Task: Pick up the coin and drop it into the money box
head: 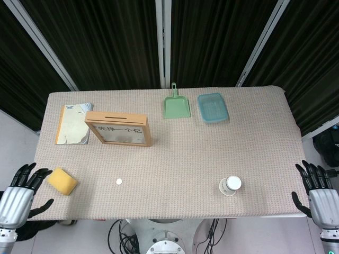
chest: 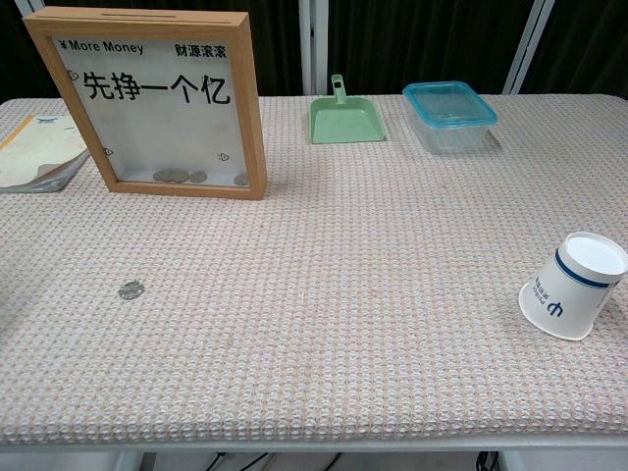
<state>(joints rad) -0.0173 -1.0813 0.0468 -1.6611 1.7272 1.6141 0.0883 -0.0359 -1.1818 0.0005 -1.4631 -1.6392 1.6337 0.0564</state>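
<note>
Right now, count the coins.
4 visible: one loose coin on the table, left of centre; three coins at the bottom of the money box. More may be hidden there.

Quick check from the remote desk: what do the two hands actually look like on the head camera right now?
The left hand and right hand look alike: slim black segmented fingers on a ribbed silver-grey back shell, with a grey wrist section below. No cables or markings are visible on them. The chest view shows neither hand.
</note>
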